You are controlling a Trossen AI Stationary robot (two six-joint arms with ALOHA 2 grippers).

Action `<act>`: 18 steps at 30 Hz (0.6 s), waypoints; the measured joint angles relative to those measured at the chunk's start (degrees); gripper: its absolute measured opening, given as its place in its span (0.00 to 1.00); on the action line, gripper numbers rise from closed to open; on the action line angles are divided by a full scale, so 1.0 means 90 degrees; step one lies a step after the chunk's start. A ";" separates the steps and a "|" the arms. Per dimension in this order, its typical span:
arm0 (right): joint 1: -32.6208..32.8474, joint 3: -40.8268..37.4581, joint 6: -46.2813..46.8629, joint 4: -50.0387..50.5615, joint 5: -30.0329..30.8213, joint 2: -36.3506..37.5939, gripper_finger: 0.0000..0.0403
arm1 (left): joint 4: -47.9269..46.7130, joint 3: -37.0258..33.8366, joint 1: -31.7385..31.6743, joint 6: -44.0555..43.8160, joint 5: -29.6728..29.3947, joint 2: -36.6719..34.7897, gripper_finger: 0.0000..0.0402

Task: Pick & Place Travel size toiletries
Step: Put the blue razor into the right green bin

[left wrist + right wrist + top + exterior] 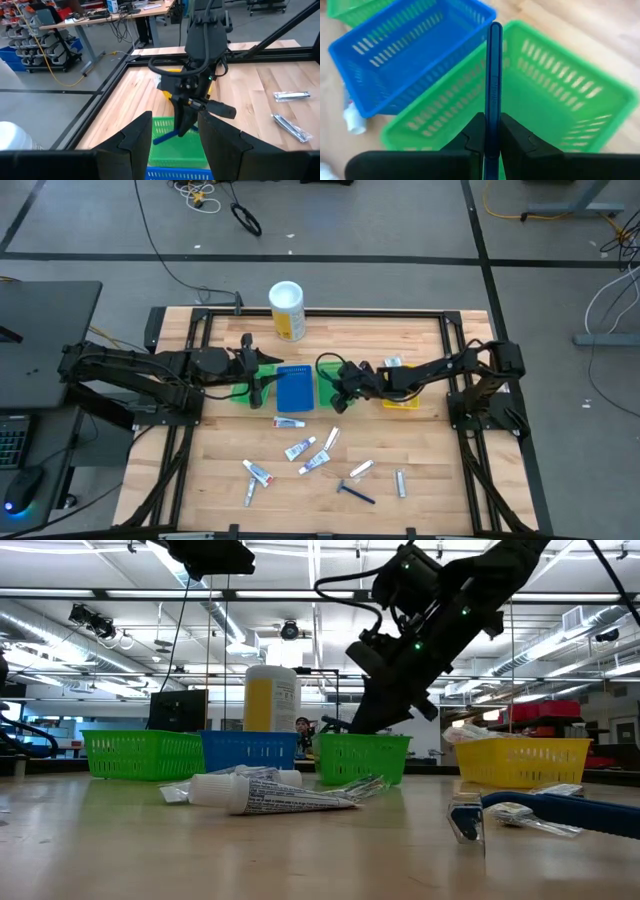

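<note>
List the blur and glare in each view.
Right wrist view: blue razor sharp in the right tool, baskets behind soft. Low view: near tube crisp, ceiling lights glaring. Left wrist view: own fingers dark, unfocused. High view: evenly lit.

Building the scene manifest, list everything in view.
canister: one, white-and-yellow, table's far edge
green trays: two, flanking the blue one
blue tray: one, mid-table
yellow tray: one, right end of the row
loose toiletries: about nine, mostly white tubes plus one blue razor, near half of the table
held razor: one, blue, above the right-hand green tray
left gripper: open, by the left green tray
right gripper: shut on held razor
</note>
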State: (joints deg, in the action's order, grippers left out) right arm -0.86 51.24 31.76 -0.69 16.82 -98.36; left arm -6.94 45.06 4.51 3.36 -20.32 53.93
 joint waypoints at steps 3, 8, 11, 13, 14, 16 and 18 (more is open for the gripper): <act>0.0002 0.0000 0.0040 -0.0128 -0.0110 -0.0149 0.10 | -0.0014 0.0000 0.0000 0.0005 -0.0001 0.0002 0.42; -0.0002 0.0000 -0.0085 -0.0134 -0.0236 -0.0320 0.13 | -0.0017 -0.0002 0.0000 0.0005 0.0000 0.0002 0.42; -0.0030 0.0000 -0.0245 -0.0033 -0.0231 -0.0344 0.17 | -0.0014 -0.0002 0.0000 0.0005 0.0000 0.0002 0.42; -0.0064 0.0000 -0.0256 -0.0023 -0.0231 -0.0344 0.21 | -0.0016 -0.0002 0.0000 0.0005 0.0000 0.0002 0.42; -0.0082 0.0000 -0.0258 -0.0022 -0.0231 -0.0344 0.22 | -0.0015 -0.0002 0.0000 0.0005 0.0000 0.0002 0.42; -0.0126 0.0000 -0.0271 -0.0022 -0.0229 -0.0344 0.25 | -0.0016 -0.0002 0.0000 0.0004 0.0000 0.0002 0.42; -0.0156 0.0000 -0.0308 -0.0024 -0.0229 -0.0344 0.28 | -0.0016 -0.0002 0.0000 0.0004 0.0000 0.0002 0.42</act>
State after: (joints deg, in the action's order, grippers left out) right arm -2.27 51.24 28.98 -0.91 14.76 -101.45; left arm -7.09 45.04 4.51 3.39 -20.32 53.95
